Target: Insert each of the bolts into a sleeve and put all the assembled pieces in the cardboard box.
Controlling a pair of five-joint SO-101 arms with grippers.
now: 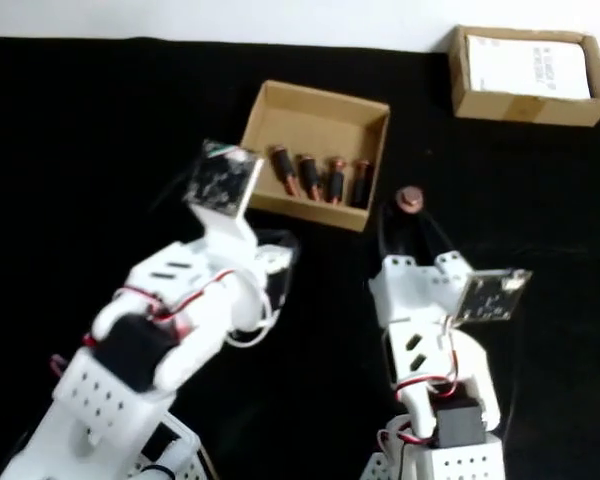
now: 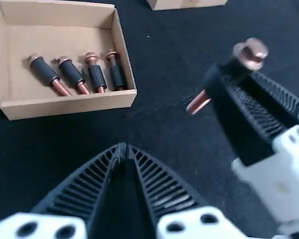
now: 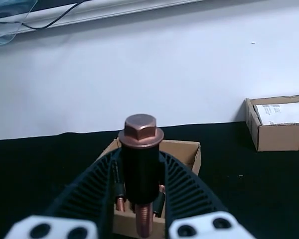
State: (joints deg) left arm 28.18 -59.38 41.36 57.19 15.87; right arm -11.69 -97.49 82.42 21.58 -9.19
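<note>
Right gripper (image 3: 140,160) clamps the sleeved bolt (image 3: 141,130), left gripper (image 2: 123,149) sits shut and empty; best carry it over the box (image 1: 310,212), lower, then release.

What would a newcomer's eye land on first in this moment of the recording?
The right gripper is shut on a black sleeve with a copper bolt through it, held beside the near right corner of the cardboard box. Inside that box four assembled pieces lie side by side, and the left gripper hangs shut and empty in front of it.
</note>
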